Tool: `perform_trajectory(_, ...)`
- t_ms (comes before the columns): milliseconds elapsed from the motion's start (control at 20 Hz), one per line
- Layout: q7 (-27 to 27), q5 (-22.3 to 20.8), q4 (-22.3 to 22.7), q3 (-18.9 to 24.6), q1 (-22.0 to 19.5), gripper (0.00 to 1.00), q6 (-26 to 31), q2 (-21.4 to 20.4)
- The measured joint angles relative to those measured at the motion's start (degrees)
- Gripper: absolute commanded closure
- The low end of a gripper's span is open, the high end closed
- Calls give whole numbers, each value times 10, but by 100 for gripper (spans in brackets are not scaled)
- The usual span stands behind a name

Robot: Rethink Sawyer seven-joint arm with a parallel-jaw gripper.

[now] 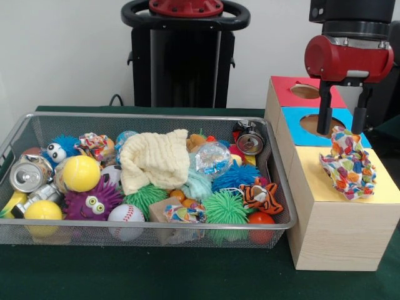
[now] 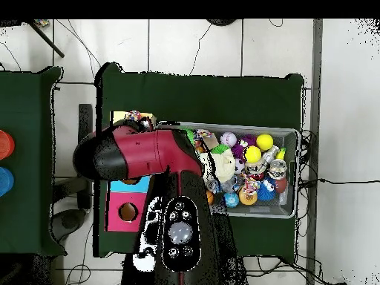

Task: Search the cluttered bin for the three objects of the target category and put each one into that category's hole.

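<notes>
The hand (image 1: 342, 130) hangs at a slight tilt, fingers parted, just above the patterned cloth (image 1: 348, 162) on the yellow box top (image 1: 386, 187).

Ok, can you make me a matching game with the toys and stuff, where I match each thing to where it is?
Things:
1. colourful cloth
2. cream cloth
3. baseball
4. gripper

Places:
A. near front wall of the mesh bin
B. on the box's yellow section
C. just above the colourful cloth
D. on top of the pile, mid-bin

Pairs: 1-B, 2-D, 3-A, 4-C
</notes>
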Motion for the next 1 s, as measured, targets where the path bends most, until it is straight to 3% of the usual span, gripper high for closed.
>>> perform_trajectory(1000, 0, 0, 0, 0, 8, 0, 0, 3)
